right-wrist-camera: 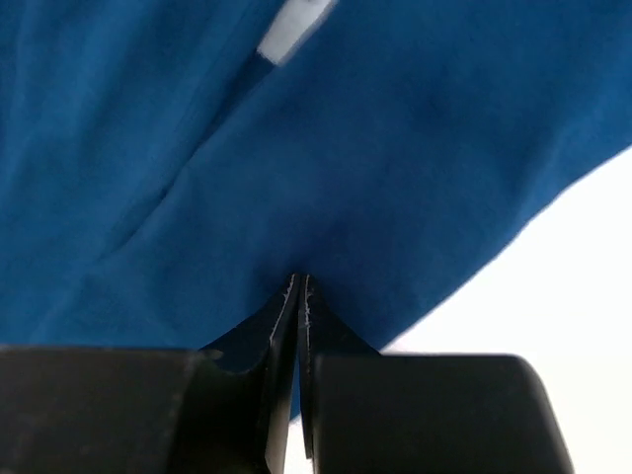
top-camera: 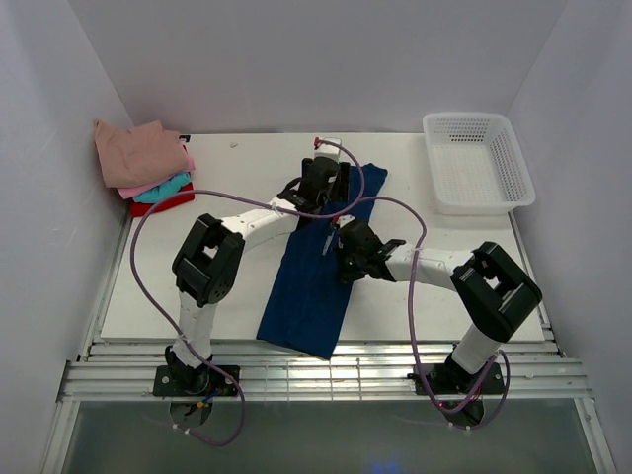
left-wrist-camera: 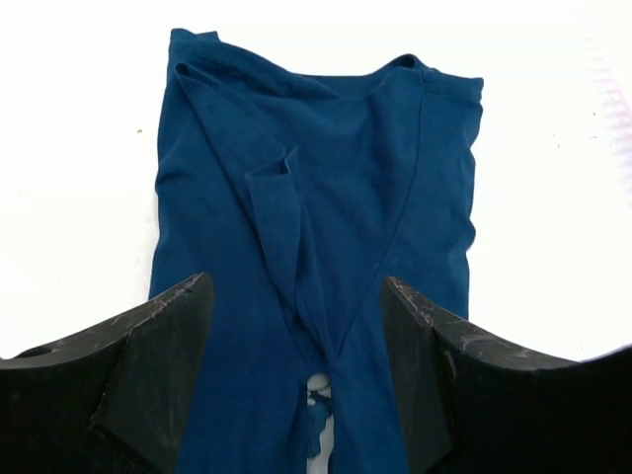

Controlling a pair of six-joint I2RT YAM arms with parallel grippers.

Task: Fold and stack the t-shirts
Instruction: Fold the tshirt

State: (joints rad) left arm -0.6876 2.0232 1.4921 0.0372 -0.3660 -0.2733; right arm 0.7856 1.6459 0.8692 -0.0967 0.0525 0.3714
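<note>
The navy blue tee (top-camera: 311, 286) lies on the white table as a long narrow strip, folded lengthwise, running from the far centre to the near edge. My left gripper (top-camera: 318, 178) hovers open over its far part. In the left wrist view the tee (left-wrist-camera: 326, 148) lies between the spread fingers of the left gripper (left-wrist-camera: 296, 286). My right gripper (top-camera: 341, 247) is shut at the strip's right edge near its middle. In the right wrist view its tips (right-wrist-camera: 299, 278) pinch the tee (right-wrist-camera: 346, 128). The folded tees (top-camera: 143, 163) are stacked at the far left: dusty-pink on top, then pink, teal and red.
A white mesh basket (top-camera: 474, 118) stands at the far right corner. White walls close in the table on the left, back and right. The tee's near end hangs at the table's front edge (top-camera: 296, 341).
</note>
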